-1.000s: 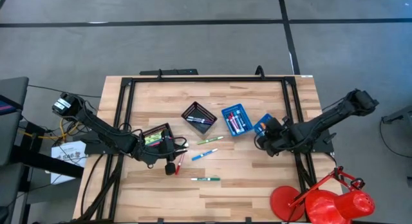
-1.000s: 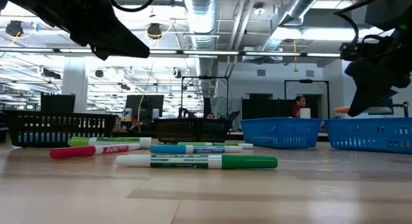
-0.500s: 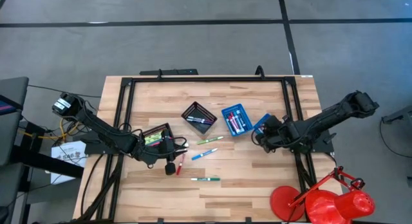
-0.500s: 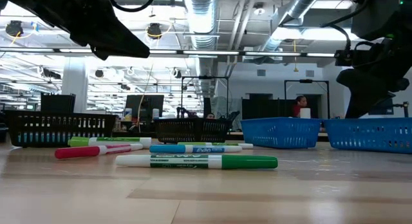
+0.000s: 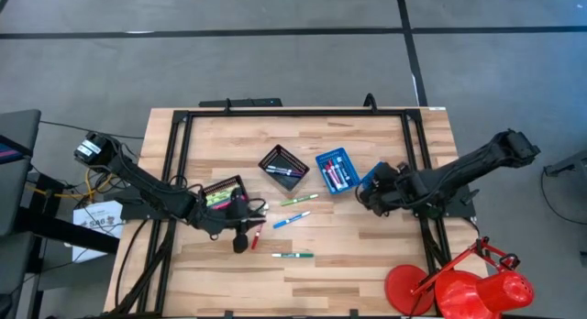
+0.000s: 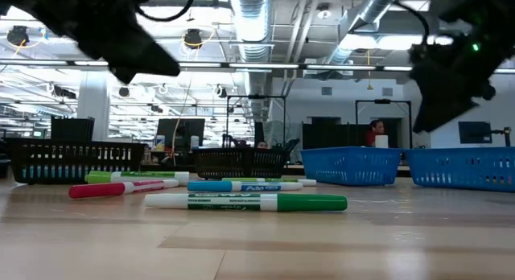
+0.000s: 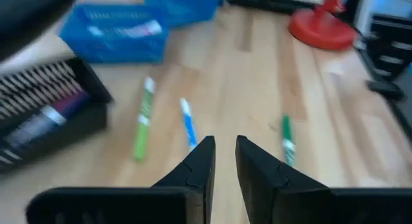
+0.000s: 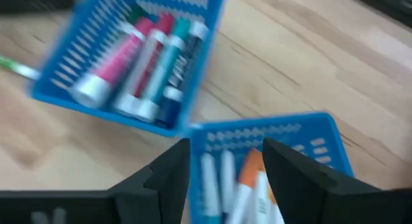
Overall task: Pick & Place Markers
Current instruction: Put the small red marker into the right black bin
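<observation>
Nearest the table's front edge, a green-capped white marker (image 5: 292, 255) lies alone on the pale wooden tabletop (image 5: 348, 255). Just behind it, a red marker (image 5: 257, 234), a blue marker (image 5: 290, 219) and a light-green marker (image 5: 298, 200) lie loose. Left gripper (image 5: 244, 229) hovers by the red marker, fingers a narrow gap apart, nothing between them. Right gripper (image 5: 364, 196) hangs over the small blue mesh tray (image 8: 283, 153) holding white and orange markers; fingers spread, empty. Farther back: a second blue mesh tray (image 5: 336, 170) and a black mesh tray (image 5: 283, 166), both with markers inside.
</observation>
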You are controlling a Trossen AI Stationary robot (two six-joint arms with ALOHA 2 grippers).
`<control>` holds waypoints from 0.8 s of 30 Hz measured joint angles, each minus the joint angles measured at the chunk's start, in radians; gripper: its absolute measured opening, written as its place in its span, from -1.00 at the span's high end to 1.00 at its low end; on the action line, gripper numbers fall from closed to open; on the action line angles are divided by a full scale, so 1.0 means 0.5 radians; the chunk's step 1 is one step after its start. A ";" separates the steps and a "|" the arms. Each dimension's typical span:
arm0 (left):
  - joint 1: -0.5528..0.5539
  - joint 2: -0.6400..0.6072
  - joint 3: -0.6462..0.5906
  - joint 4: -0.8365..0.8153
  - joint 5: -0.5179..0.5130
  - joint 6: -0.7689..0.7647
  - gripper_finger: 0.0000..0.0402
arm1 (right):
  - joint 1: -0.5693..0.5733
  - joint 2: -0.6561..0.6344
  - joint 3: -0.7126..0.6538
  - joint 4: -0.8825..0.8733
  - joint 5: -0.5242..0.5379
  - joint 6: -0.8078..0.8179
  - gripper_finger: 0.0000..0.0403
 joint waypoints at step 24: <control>-0.161 0.565 0.514 -0.749 0.364 -0.597 0.39 | 0.000 0.000 0.210 0.918 -0.008 -0.727 0.23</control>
